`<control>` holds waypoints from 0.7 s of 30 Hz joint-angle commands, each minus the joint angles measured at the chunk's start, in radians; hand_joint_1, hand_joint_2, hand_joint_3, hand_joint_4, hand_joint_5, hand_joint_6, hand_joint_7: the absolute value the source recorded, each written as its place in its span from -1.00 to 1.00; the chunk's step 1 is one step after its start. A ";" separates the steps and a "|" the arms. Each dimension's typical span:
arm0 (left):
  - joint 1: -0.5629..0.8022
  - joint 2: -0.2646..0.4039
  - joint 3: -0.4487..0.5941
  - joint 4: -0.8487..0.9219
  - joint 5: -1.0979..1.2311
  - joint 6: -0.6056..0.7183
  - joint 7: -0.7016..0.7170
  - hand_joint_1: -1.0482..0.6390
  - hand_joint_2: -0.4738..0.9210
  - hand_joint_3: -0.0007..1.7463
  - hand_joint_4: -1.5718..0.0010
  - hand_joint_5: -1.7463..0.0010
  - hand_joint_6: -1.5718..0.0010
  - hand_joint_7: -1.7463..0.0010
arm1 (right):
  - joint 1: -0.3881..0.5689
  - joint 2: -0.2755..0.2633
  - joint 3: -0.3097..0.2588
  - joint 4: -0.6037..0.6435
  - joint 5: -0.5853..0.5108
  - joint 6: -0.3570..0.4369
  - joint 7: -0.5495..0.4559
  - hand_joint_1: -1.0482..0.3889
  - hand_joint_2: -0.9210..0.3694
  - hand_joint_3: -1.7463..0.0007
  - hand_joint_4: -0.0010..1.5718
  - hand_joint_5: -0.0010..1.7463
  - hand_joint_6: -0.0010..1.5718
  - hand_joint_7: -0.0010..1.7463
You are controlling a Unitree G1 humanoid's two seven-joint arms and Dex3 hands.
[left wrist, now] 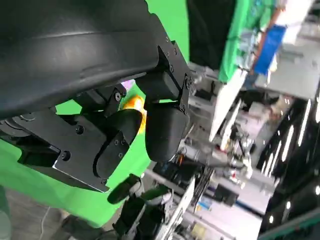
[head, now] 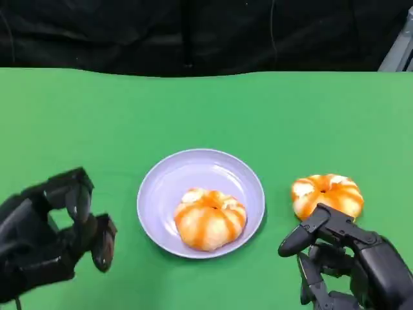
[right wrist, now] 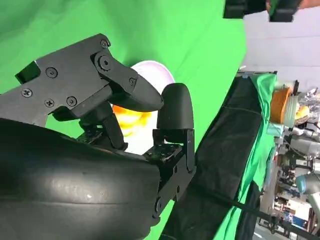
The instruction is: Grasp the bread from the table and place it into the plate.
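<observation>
Two round breads on the green table (head: 77, 110), each white with orange stripes running out from a central dimple; both sit dimple-up, and being round neither shows a clear long axis. One bread (head: 210, 218) lies inside the lavender plate (head: 169, 179), toward the plate's near right portion, its edge close to the rim. The second bread (head: 327, 194) rests on the bare cloth to the right of the plate, apart from it. Right hand (head: 342, 258) sits just in front of this second bread, fingers spread and empty; one finger reaches toward the plate side, and its upper edge overlaps the bread's near edge in the head view, contact cannot be confirmed. In the right wrist view the fingers (right wrist: 172, 107) stand apart with orange bread and the plate visible past them. Left hand (head: 55, 226) is left of the plate, well apart from it, fingers loosely curled with a gap between them, holding nothing. No legible writing or labels on the bread, plate or hands. Black backdrop behind the table.
</observation>
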 commanded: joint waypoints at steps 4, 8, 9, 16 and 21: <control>0.005 0.007 0.000 -0.012 0.005 -0.015 0.013 0.19 0.37 0.71 -0.14 -1.00 -0.01 -1.00 | 0.002 -0.008 -0.006 0.005 0.004 -0.017 0.002 0.37 -0.64 -0.12 -0.03 1.00 -0.10 0.68; 0.000 -0.002 -0.008 0.022 0.014 -0.036 -0.008 0.18 0.35 0.70 -0.14 -1.00 -0.01 -0.99 | 0.008 -0.005 -0.002 0.000 0.007 -0.016 0.001 0.38 -0.65 -0.12 -0.03 1.00 -0.11 0.68; -0.001 -0.004 -0.011 0.033 0.016 -0.043 -0.015 0.17 0.35 0.70 -0.14 -1.00 -0.01 -0.99 | 0.009 -0.004 -0.001 -0.002 0.007 -0.015 0.001 0.38 -0.65 -0.12 -0.03 1.00 -0.11 0.68; -0.001 0.001 -0.013 0.061 0.016 -0.061 -0.028 0.18 0.36 0.68 -0.14 -1.00 -0.02 -0.96 | 0.024 -0.002 0.008 -0.017 -0.002 -0.012 -0.006 0.37 -0.65 -0.11 -0.04 1.00 -0.11 0.68; 0.004 0.004 -0.017 0.054 0.027 -0.066 -0.022 0.19 0.35 0.69 -0.14 -1.00 -0.03 -0.95 | 0.029 -0.005 0.013 -0.022 -0.010 -0.017 -0.007 0.37 -0.65 -0.11 -0.04 1.00 -0.11 0.69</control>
